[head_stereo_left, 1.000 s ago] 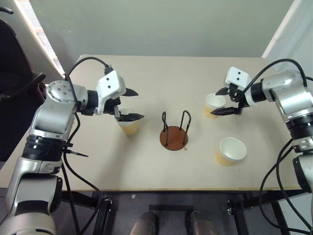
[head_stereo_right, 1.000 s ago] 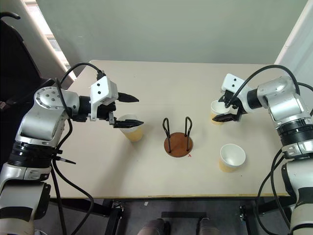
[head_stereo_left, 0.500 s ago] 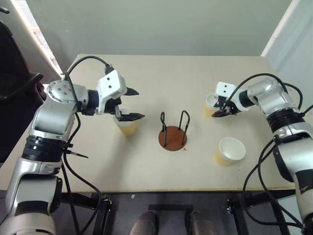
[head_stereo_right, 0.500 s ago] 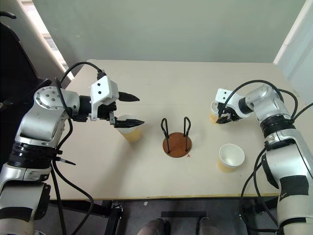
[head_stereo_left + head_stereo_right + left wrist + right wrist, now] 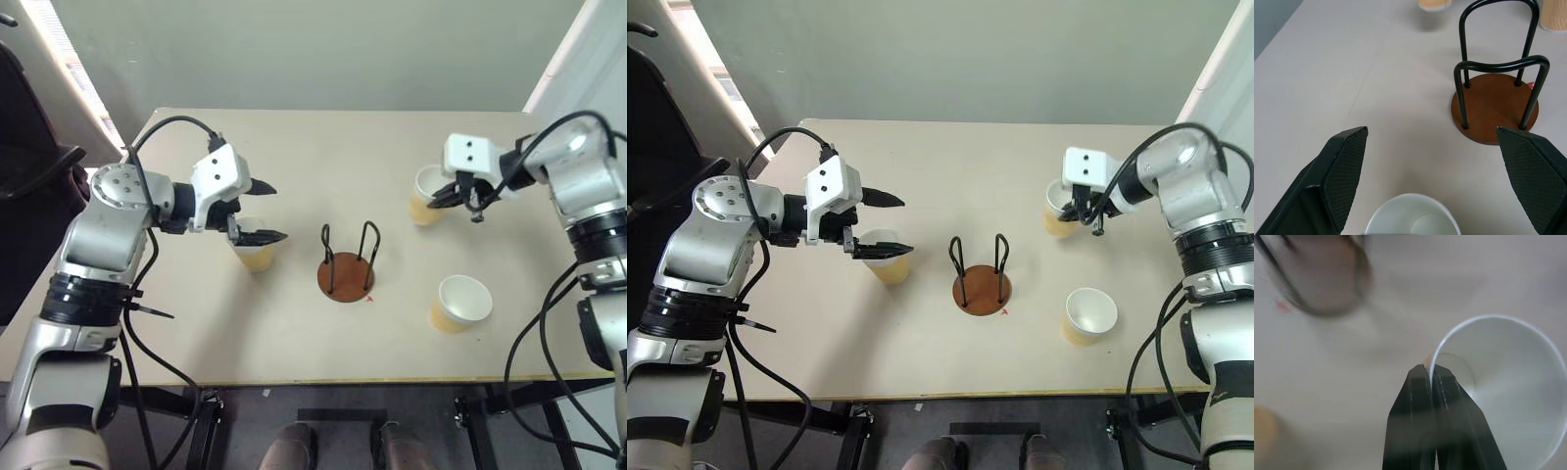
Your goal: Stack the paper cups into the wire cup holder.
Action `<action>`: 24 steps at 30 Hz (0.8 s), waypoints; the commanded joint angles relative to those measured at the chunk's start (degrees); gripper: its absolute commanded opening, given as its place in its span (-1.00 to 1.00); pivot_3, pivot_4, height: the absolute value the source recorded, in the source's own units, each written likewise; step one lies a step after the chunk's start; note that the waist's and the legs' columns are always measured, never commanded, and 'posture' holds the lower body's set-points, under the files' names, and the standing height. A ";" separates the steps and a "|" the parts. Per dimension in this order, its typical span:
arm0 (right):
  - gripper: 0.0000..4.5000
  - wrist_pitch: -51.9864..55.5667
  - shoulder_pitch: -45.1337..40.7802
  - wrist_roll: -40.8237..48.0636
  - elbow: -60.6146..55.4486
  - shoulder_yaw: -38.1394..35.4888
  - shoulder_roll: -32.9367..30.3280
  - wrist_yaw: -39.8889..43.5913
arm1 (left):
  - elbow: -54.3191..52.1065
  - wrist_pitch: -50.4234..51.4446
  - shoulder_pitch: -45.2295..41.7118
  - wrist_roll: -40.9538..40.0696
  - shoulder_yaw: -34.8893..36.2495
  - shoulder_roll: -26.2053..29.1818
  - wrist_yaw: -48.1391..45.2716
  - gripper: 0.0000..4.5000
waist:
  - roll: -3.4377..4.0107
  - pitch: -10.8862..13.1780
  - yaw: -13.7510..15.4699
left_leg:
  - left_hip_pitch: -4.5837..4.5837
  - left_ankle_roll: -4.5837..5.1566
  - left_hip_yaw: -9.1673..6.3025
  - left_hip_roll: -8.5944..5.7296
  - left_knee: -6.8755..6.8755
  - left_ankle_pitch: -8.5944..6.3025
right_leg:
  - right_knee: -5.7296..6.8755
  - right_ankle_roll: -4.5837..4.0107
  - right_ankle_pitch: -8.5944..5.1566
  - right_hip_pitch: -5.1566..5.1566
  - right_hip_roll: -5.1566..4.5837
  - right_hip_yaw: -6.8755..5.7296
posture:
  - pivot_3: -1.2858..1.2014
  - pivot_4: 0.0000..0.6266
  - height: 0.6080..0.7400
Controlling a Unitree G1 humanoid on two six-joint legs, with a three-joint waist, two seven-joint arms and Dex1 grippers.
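The wire cup holder (image 5: 345, 270) stands empty at the table's middle, black loops on a reddish-brown disc. My left gripper (image 5: 277, 211) is open, its fingers straddling the space just above a tan paper cup (image 5: 255, 253) that stands left of the holder. The left wrist view shows that cup's white rim (image 5: 1410, 215) between the fingers (image 5: 1342, 166) and the holder (image 5: 1496, 107) beyond. My right gripper (image 5: 1429, 369) is shut, pinching the rim of a second paper cup (image 5: 426, 201) at the far right, one finger inside it. A third cup (image 5: 460, 302) stands upright at the front right.
The beige table (image 5: 323, 147) is bare toward its far edge and along the front. A dark chair (image 5: 29, 166) stands off the table's left side. Cables hang from both arms.
My right gripper went from open around the far right cup to shut on its rim. The left arm has kept still.
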 commanded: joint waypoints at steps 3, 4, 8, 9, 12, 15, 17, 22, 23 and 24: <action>-0.99 15.67 -3.83 10.38 -22.47 -3.95 -1.42 4.90 | -1.81 -0.22 -0.29 -1.08 1.18 0.53 -1.11 1.00 | 0.00 0.00 -0.13 | 0.03 -0.04 -0.01 0.04 0.01 0.02 | 0.02 -0.28 -0.17 0.00 0.05 0.00 | 0.03 -0.52 1.00; -0.99 17.21 -4.22 11.31 -24.30 -3.81 -1.18 4.67 | -1.53 -0.37 -0.48 -0.93 1.02 0.27 -1.12 1.00 | 0.00 0.00 -0.14 | 0.03 -0.06 -0.03 0.04 0.01 0.05 | 0.04 -0.51 -0.30 0.00 0.05 0.00 | 0.03 -0.52 1.00; -0.99 20.34 -5.38 13.39 -28.84 -1.66 1.70 2.64 | -0.67 -1.07 -1.11 -0.42 0.18 -0.93 -1.26 1.00 | -0.01 0.00 -0.14 | 0.07 0.01 -0.07 0.03 0.10 0.10 | 0.08 -0.65 -0.34 0.07 0.04 -0.01 | 0.03 -0.52 1.00; -0.99 20.40 -5.34 13.43 -28.87 -1.40 1.92 2.33 | -0.53 -1.13 -1.22 -0.32 0.14 -1.08 -1.27 1.00 | -0.01 0.00 -0.13 | 0.07 0.04 -0.07 0.03 0.12 0.12 | 0.09 -0.67 -0.33 0.07 0.04 -0.01 | 0.03 -0.52 1.00; -0.99 19.03 -4.81 12.79 -28.18 -0.15 2.66 1.56 | -0.11 -1.30 -1.58 -0.01 0.05 -1.51 -1.32 1.00 | -0.01 0.00 -0.12 | 0.05 0.12 -0.08 0.01 0.16 0.18 | 0.09 -0.75 -0.24 0.07 0.03 -0.01 | 0.03 -0.52 1.00; -0.99 15.97 -3.83 11.09 -26.56 1.82 3.30 0.64 | -0.07 -1.40 -1.63 0.12 0.02 -1.64 -1.33 1.00 | -0.01 0.00 -0.13 | 0.07 0.11 -0.07 0.00 0.18 0.20 | 0.12 -0.75 -0.22 0.07 0.03 0.00 | 0.03 -0.52 1.00; -0.99 13.38 -3.21 9.62 -25.32 3.01 3.11 0.36 | -0.19 -1.39 -1.53 0.12 0.11 -1.57 -1.30 1.00 | -0.01 0.00 -0.13 | 0.07 0.09 -0.08 0.01 0.17 0.22 | 0.14 -0.74 -0.22 0.06 0.03 0.00 | 0.03 -0.52 1.00; -0.99 12.72 -2.72 9.89 -25.16 3.84 3.68 1.00 | -0.48 -1.30 -1.20 0.10 0.25 -1.32 -1.13 1.00 | -0.01 0.00 -0.14 | 0.04 0.09 -0.07 0.02 0.16 0.25 | 0.10 -0.72 -0.21 0.04 0.03 -0.01 | 0.03 -0.52 1.00; -0.99 12.11 -2.57 9.51 -24.98 4.20 3.80 0.95 | -0.55 -1.23 -1.22 0.11 0.23 -1.39 -1.03 1.00 | -0.01 0.00 -0.15 | 0.04 0.09 -0.07 0.02 0.16 0.25 | 0.10 -0.71 -0.21 0.04 0.04 -0.01 | 0.03 -0.52 1.00; -0.99 11.36 -2.39 9.00 -24.73 4.58 3.91 0.84 | -0.61 -1.18 -1.25 0.12 0.22 -1.45 -0.94 1.00 | -0.01 0.00 -0.15 | 0.05 0.09 -0.07 0.03 0.16 0.26 | 0.08 -0.71 -0.21 0.04 0.04 -0.01 | 0.03 -0.52 1.00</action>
